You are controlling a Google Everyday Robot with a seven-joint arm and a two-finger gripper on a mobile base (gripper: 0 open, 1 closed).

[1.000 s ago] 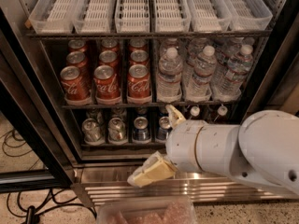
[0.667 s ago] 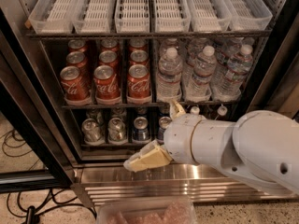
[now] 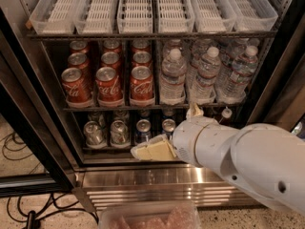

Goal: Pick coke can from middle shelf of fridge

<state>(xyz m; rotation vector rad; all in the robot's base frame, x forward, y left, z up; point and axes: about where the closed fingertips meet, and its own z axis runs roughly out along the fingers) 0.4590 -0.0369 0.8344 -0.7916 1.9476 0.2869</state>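
The pincer [image 3: 168, 131] hangs in front of the fridge [image 3: 143, 178], low down, level with the lower rack of silver and blue cans [image 3: 119, 131] and just under the front bar of the middle shelf [image 3: 114, 108]. Its two cream fingers [image 3: 151, 150] stand spread wide, one reaching down to the left, the other poking up toward the bar, with nothing between them: open and empty

The red cans fill the left half of the middle shelf in three lanes. The nearest to the pincer is the coke can [image 3: 141, 84] at the front of the right-hand lane. It stands upright, its long axis vertical, with the water bottles [image 3: 172, 78] just beside it on the right

That can lies up and to the left of the pincer and farther into the fridge. The coming move likely calls for a rise above the front bar, a shift left, then a reach inward with the fingers either side of the can
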